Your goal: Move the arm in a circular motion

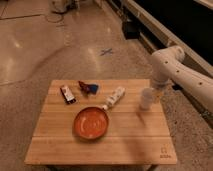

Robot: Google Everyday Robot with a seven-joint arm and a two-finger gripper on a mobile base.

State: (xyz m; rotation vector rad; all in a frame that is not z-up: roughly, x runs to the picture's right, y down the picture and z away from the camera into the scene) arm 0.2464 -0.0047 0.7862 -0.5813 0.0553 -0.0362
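Observation:
The arm [182, 75] is a large white tubular arm that reaches in from the right edge. Its rounded joint [167, 57] sits above the far right corner of the wooden table [100, 147]. A lower segment drops from that joint to the gripper [159, 92], which is just right of a small white cup [146, 98] at the table's right edge. The gripper's fingers show below the arm's wrist.
On the table lie an orange-red bowl [91, 122], a white bottle on its side [115, 97], a dark snack bar [67, 94] and a blue and red packet [88, 87]. A blue tape cross [106, 51] marks the floor. A dark ledge [165, 25] runs along the right.

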